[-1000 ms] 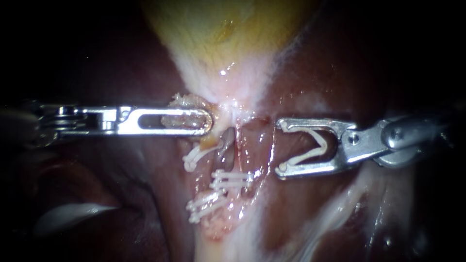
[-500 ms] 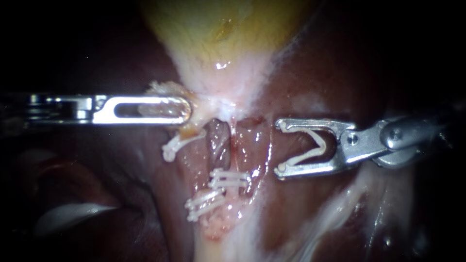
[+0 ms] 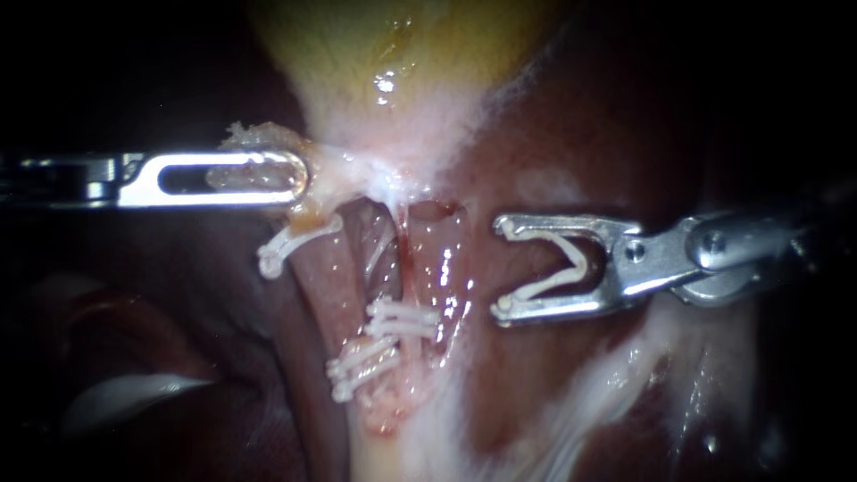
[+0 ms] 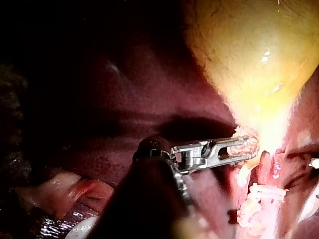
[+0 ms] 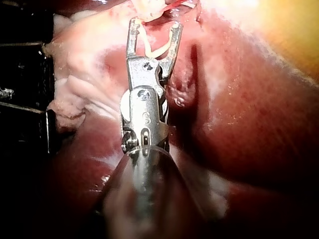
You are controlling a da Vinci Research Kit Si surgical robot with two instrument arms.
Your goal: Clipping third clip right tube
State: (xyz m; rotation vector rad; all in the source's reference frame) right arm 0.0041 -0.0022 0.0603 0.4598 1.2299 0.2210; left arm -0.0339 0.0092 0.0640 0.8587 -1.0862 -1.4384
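Observation:
My left instrument (image 3: 302,175) comes in from the left, its jaws shut on a tuft of pale tissue at the neck of the yellow gallbladder (image 3: 402,54). Below the neck run two reddish tubes. A white clip (image 3: 290,243) sits on the left tube (image 3: 326,277). Four more clips (image 3: 402,321) lie lower, two on the right tube (image 3: 439,263) and two further down to its left. My right instrument (image 3: 500,266) stands just right of the right tube, apart from it. Its jaws stand wide, holding an open white clip (image 3: 571,263). The wrist views show the left jaws (image 4: 249,147) and the right jaws (image 5: 154,22).
Dark red liver (image 3: 580,116) surrounds the tubes on both sides. Pale fatty tissue (image 3: 589,393) runs below my right instrument. A whitish glistening fold (image 3: 125,397) lies at the lower left.
My left instrument has drawn the gallbladder neck to the left, stretching the tubes and widening the gap between them. My right instrument has stayed beside the right tube with its clip.

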